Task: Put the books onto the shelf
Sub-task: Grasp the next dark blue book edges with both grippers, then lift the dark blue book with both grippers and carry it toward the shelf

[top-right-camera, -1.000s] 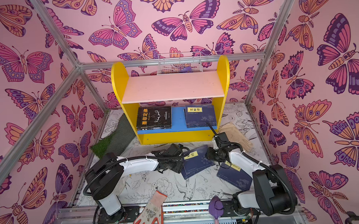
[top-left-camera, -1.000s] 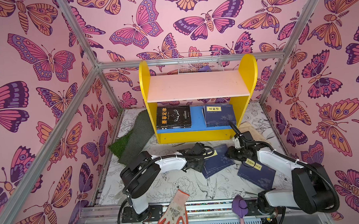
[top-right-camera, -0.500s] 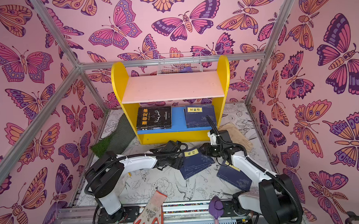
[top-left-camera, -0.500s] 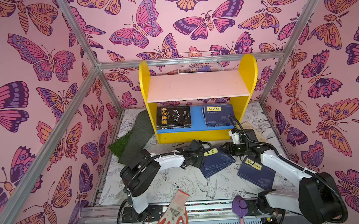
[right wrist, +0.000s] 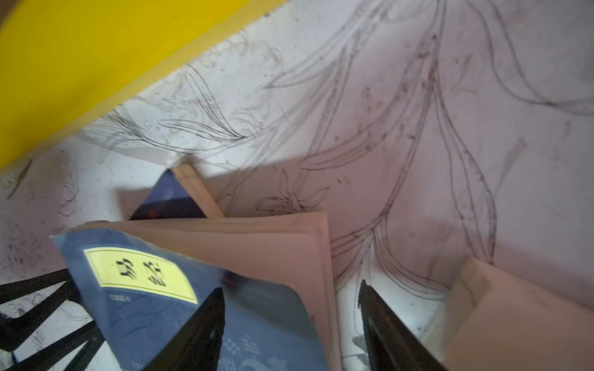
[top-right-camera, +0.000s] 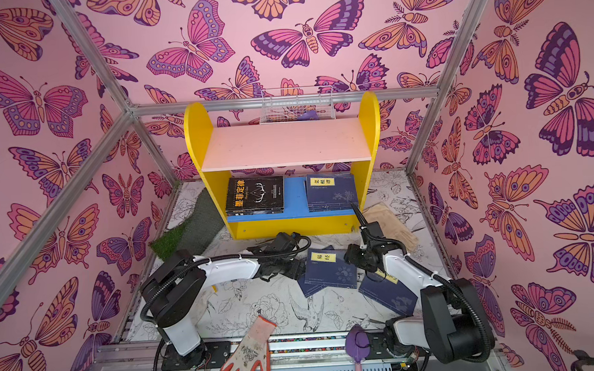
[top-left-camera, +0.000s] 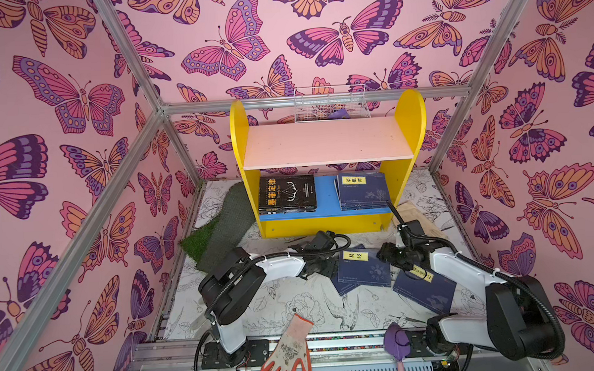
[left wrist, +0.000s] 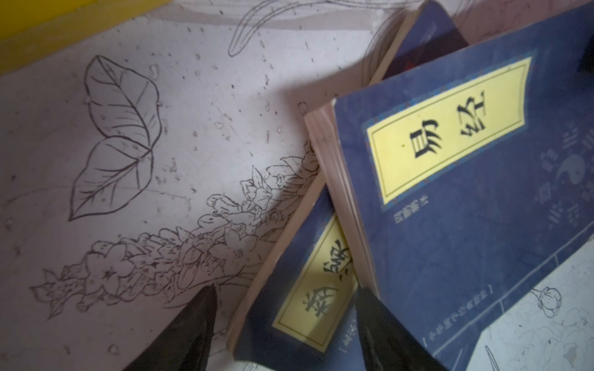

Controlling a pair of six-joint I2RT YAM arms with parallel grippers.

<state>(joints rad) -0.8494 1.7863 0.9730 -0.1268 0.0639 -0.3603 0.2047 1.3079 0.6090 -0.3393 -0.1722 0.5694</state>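
We judge the top navy book (top-left-camera: 364, 269) in front of the shelf (top-left-camera: 325, 224) light and floppy, pages fanning, best pinched at its spine; both pairs of jaws stand apart, empty.

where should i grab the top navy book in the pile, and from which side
Grip the top navy book by its page edge, coming in low from the left arm's side with the left end effector. The book lies flat, but that edge rests on a second navy book, stepped up so a finger can probably slide beneath.
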